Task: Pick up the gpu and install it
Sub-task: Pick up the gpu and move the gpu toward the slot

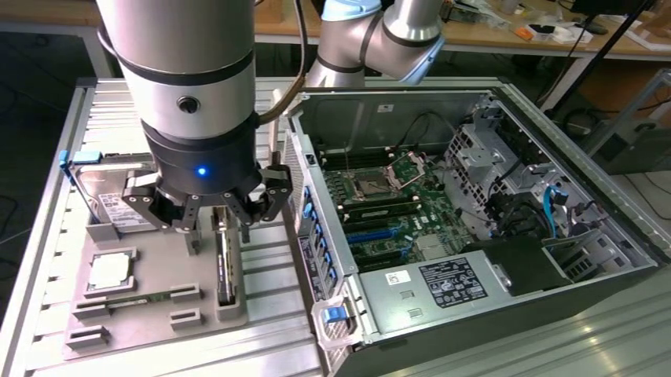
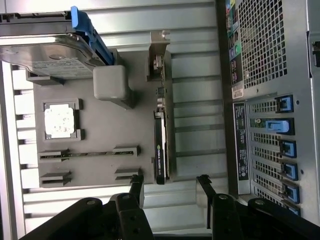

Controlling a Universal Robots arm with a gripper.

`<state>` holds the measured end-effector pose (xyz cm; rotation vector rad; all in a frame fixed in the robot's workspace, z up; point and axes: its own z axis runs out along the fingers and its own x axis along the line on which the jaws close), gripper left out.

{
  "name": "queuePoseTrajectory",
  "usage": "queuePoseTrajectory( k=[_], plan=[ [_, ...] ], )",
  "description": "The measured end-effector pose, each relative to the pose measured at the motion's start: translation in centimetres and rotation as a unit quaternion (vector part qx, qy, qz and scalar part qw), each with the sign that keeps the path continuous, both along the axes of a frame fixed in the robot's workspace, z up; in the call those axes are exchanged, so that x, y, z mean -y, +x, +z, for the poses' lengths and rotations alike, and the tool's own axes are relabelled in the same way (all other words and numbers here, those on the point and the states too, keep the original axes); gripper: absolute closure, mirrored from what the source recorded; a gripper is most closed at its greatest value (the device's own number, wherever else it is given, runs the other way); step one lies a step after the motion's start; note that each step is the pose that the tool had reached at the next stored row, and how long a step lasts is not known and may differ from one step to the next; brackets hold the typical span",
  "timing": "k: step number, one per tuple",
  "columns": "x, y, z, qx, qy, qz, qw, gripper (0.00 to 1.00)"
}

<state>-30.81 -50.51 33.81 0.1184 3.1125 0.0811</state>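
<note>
Gripper (image 1: 220, 228): jaws were spread wide and empty, poised directly above the gpu (image 1: 225, 263), apparently to straddle its thin board. The gpu stood on edge in a grey tray (image 1: 157, 314) slot, likely for easy grasping, at nine o'clock from the open computer case (image 1: 472, 196) in the exterior view.

A cluttered wooden workbench (image 1: 477, 41) stands behind the ribbed aluminium table (image 1: 115, 102), dark floor (image 1: 31, 118) beside it.
</note>
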Motion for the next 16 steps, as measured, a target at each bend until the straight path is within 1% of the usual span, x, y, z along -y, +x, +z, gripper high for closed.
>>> queuePoseTrajectory(
  k=[16],
  plan=[
    [0.00,0.0,-1.27,0.0000,0.0000,0.000,1.0000,0.46]
  ],
)
